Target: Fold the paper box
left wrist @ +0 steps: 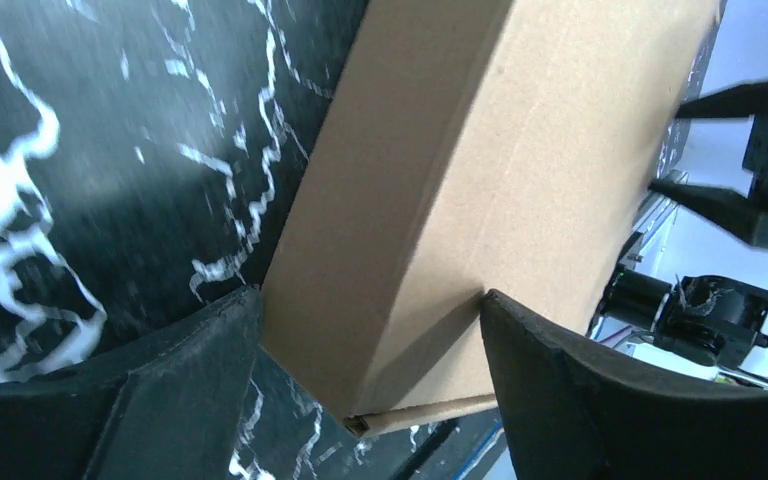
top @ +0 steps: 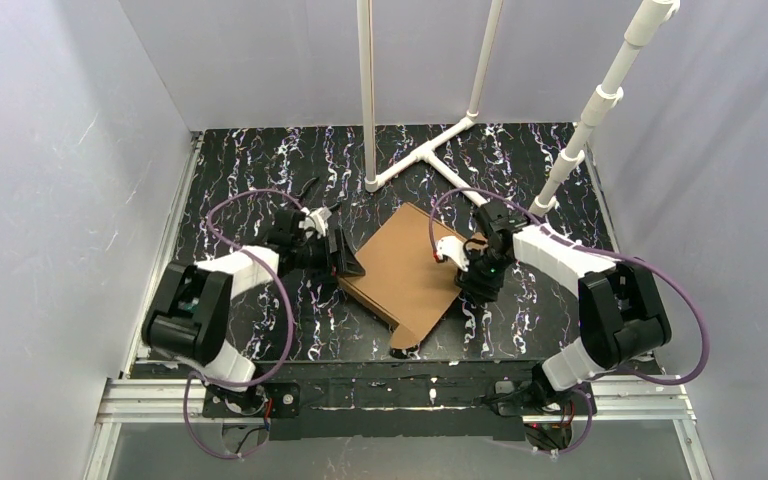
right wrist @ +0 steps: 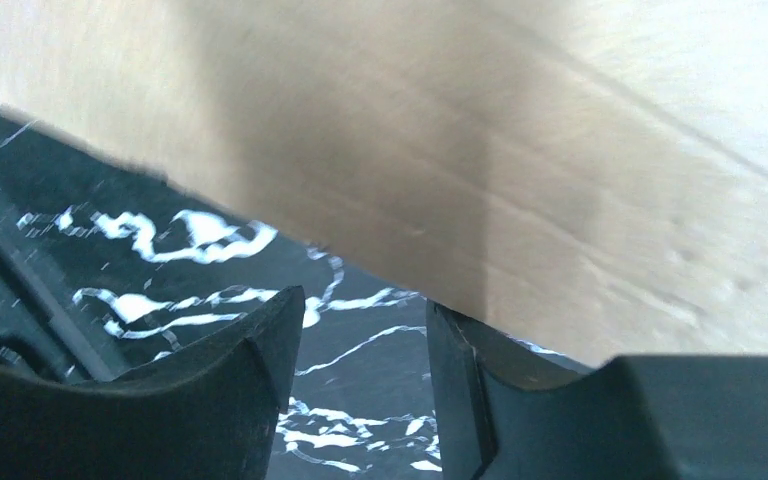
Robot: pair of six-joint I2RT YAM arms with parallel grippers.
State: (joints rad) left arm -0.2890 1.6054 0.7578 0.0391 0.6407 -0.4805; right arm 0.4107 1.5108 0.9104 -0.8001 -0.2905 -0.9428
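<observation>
Top external view: the paper box (top: 405, 272) is lying mid-bench (top: 250, 170), one corner pointing to 12 o'clock. The left hand (top: 348, 262), at the box's 9 o'clock, is straddling its edge, with both fingers (left wrist: 520, 340) apparently pressing the cardboard. The right hand (top: 467, 272), at 3 o'clock, is standing partly open and gripping nothing, with the box just beyond its tips.
</observation>
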